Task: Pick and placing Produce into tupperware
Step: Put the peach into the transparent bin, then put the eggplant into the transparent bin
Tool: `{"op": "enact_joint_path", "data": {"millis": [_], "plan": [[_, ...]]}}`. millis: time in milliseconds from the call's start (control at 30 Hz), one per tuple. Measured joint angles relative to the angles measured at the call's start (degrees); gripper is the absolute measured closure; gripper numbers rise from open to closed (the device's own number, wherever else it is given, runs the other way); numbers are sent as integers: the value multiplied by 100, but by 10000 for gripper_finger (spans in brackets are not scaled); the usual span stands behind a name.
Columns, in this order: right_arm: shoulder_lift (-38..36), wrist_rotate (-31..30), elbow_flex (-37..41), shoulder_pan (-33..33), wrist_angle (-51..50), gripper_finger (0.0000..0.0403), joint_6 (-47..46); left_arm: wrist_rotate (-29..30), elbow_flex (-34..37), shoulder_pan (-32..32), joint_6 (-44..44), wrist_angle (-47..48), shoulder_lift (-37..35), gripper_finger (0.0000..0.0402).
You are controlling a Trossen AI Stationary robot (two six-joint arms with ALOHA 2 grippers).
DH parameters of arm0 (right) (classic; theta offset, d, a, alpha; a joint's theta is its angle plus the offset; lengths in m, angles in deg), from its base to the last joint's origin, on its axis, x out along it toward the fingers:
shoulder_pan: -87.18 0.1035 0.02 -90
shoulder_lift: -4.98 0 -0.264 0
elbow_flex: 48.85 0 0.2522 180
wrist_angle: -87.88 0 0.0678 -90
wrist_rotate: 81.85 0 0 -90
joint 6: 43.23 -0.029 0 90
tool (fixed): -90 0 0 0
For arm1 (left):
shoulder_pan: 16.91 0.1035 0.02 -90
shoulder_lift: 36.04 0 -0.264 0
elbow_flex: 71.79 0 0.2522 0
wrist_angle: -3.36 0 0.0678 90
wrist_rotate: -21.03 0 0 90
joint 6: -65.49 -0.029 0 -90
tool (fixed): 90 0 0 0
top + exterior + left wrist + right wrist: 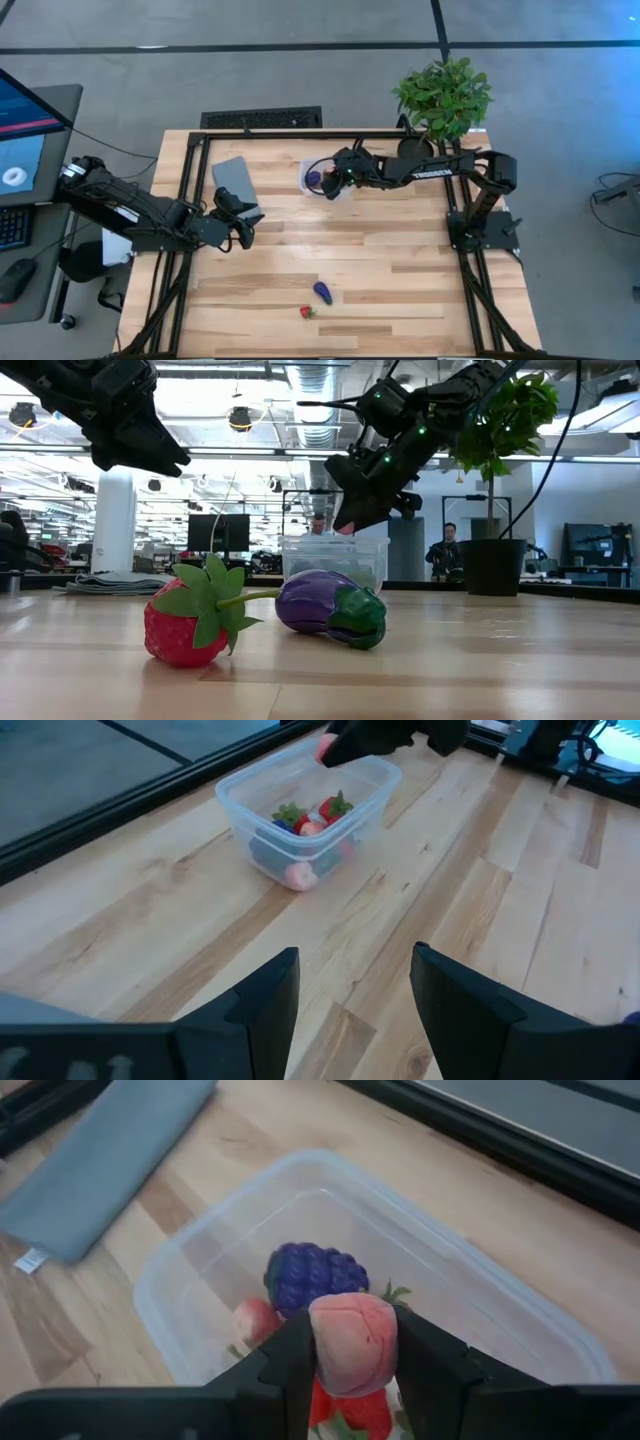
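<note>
Right wrist view, key relation: the right gripper point(352, 1350) pinched a pale pink piece point(352, 1342) between its fingers, directly over the open tupperware point(190, 1260), so release called only for a straight drop.
High view, which arm: the right gripper point(335, 177) sat at upper centre of the frame over the tupperware point(307, 169); the left gripper point(240, 232) waited at centre left, just below the folded grey cloth point(236, 178).
Left fingers: somewhat spread, nothing between them, aimed toward the tub across bare surface point(470, 870).
Tub contents: a purple berry-like piece point(315, 1275), another pink piece point(254, 1320) and strawberries, partly covered by the held piece.
Produce still out: a strawberry point(307, 312) and an eggplant point(322, 292) lay side by side at lower centre, well apart from both arms.
Eggplant axis: ran across the frame in the low view point(330, 607).
Hidden: the tub's count could not be made out; low view showed its wall only behind the eggplant.
</note>
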Motion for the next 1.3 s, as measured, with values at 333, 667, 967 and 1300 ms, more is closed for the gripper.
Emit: {"op": "enact_joint_path", "data": {"millis": [333,667,967,1300], "plan": [[0,19,0,0,-57,249,0,2,0,0,-2,0,0,221],[0,233,2,-37,-113,233,-2,2,0,0,-2,0,0,221],[0,229,2,-24,-116,226,-2,2,0,0,0,-1,0,221],[-24,657,2,-26,-157,160,0,-18,0,0,1,-27,0,221]]}}
